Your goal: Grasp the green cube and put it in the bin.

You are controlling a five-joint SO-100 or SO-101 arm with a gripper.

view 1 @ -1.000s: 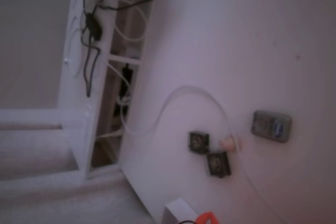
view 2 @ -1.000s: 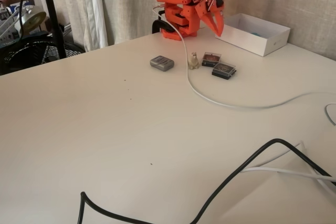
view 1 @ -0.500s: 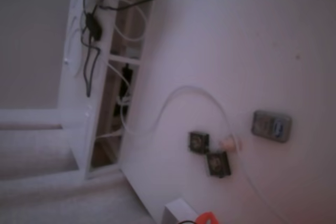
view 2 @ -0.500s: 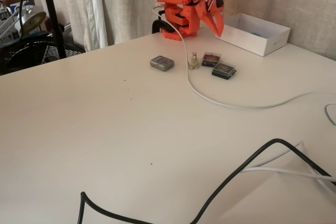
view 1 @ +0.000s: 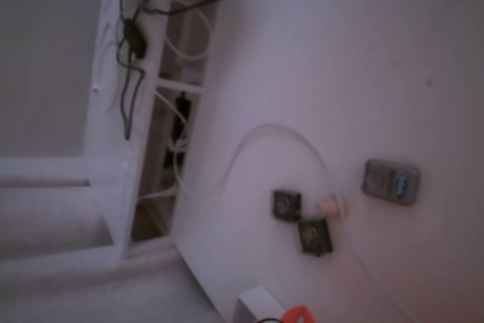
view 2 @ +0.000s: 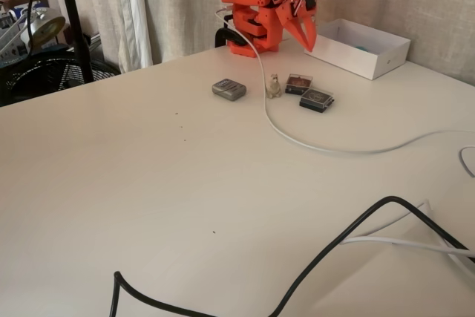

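The orange arm sits folded at the far edge of the counter [view 2: 185, 183], its tool [view 2: 306, 38] hanging nose-down with both fingers pressed together and nothing between them. Immediately to the right of the tool in this fixed view stands the white bin [view 2: 360, 57], and a sliver of teal shows against its far inner wall: this appears to be the green cube [view 2: 361, 47], already lying inside the bin, though it is too small to confirm its shape. No teal block is visible anywhere on the open counter.

In front of the tool, nearer the camera, lie two dark square pieces [view 2: 308, 91], a small pale figurine [view 2: 274, 87] and a grey rectangular item [view 2: 228, 89], with a white cable [view 2: 297, 139] curving past them. These are not task items.

The other fixed view is blurred; only a tip of orange, the tool [view 1: 297, 314], shows at the bottom edge beside a corner of the bin [view 1: 253, 300].

Judgement: the placement looks complete, the cube lying just right of the tool.
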